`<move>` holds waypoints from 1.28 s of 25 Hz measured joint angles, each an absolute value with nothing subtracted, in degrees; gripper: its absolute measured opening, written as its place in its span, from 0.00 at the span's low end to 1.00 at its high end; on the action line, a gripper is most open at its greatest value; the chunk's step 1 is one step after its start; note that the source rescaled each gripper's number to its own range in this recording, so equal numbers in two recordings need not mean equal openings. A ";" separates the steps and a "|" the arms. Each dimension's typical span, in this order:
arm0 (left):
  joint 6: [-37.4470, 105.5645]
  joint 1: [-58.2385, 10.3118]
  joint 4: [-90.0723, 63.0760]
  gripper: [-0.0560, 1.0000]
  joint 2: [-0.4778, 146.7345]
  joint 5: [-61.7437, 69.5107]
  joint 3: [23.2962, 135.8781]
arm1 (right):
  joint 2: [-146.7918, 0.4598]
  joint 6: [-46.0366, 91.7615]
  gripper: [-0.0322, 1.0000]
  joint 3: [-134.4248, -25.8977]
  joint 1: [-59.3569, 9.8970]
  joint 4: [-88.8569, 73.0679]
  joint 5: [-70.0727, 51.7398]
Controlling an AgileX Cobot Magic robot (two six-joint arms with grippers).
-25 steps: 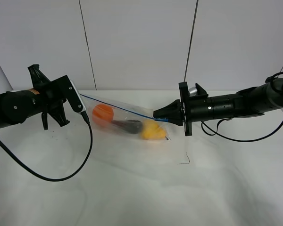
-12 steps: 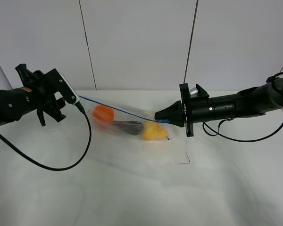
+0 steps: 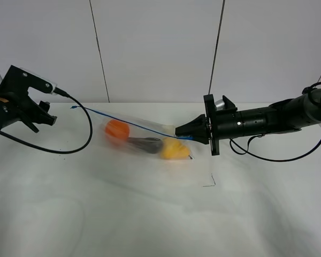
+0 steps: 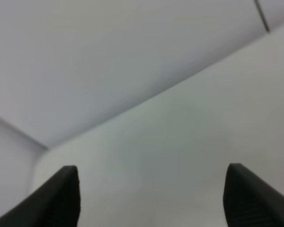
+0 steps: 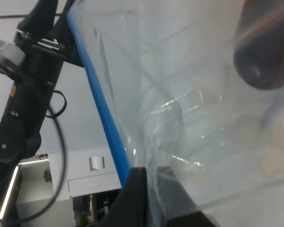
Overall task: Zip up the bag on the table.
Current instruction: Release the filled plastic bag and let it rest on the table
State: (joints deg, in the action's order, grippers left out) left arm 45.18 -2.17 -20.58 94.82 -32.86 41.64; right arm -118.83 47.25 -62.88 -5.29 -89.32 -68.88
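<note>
The bag (image 3: 144,140) is clear crinkly plastic lying on the white table (image 3: 150,214), with an orange (image 3: 116,129), a dark eggplant (image 3: 145,143) and a yellow pear (image 3: 174,149) inside. Its blue zip strip (image 3: 123,122) runs from a free left end to my right gripper (image 3: 183,131), which is shut on the strip's right end. In the right wrist view the zip strip (image 5: 104,113) leads into that right gripper (image 5: 151,176). My left gripper (image 3: 43,119) hangs well left of the bag, apart from it. In its own view the left gripper (image 4: 154,203) is open with nothing between its fingers.
A black cable (image 3: 83,136) loops from the left arm down onto the table beside the bag. A thin dark mark (image 3: 209,182) lies on the table in front of the right gripper. White wall panels stand behind.
My left gripper has opened, let go of the zip strip's left end and drawn back to the left. The right gripper still holds the other end in place.
</note>
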 joint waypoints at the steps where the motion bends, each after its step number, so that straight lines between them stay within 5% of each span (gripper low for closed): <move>1: 41.80 -2.15 -20.58 0.82 94.82 -32.86 41.64 | -118.83 47.25 0.03 -62.88 -5.29 -89.39 -68.88; 11: 22.62 -2.10 -20.58 0.82 94.82 -27.15 41.64 | -118.83 47.20 0.03 -62.88 -5.29 -89.68 -68.88; 26: 15.64 4.66 -13.20 0.82 94.81 42.52 63.36 | -118.83 47.06 0.03 -62.88 -5.29 -89.68 -68.88; 32: 9.81 4.66 -5.78 0.88 94.48 50.39 68.04 | -118.83 47.06 0.03 -62.88 -5.29 -89.68 -68.88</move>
State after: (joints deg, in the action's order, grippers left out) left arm 9.81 4.66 -5.78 94.48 50.39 68.04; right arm -118.83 47.06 -62.88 -5.29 -89.68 -68.88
